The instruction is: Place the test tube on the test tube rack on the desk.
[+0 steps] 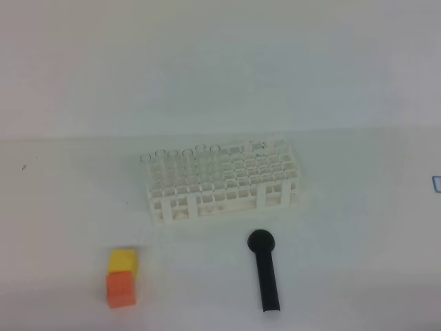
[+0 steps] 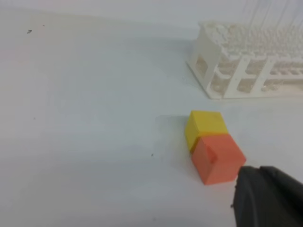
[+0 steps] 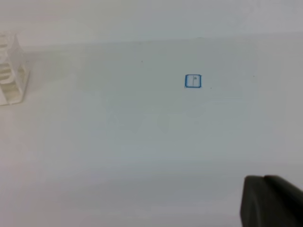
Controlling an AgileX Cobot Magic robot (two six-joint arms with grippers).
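The white test tube rack (image 1: 224, 181) stands on the desk (image 1: 69, 207) at mid-table. Several clear test tubes (image 1: 187, 162) stand upright in its back and left holes; I cannot tell which is the task's own. The left wrist view shows the rack (image 2: 246, 61) at the upper right; the right wrist view shows its corner (image 3: 9, 71) at the left edge. Neither gripper appears in the high view. Only a dark part of my left gripper (image 2: 267, 196) and of my right gripper (image 3: 272, 201) shows at each wrist view's lower right corner, both shut with nothing held.
A black tool (image 1: 265, 272) with a round head lies in front of the rack. A yellow block (image 1: 122, 261) and an orange block (image 1: 120, 288) touch each other at the front left, close to the left gripper. A small blue square mark (image 3: 192, 81) is on the right.
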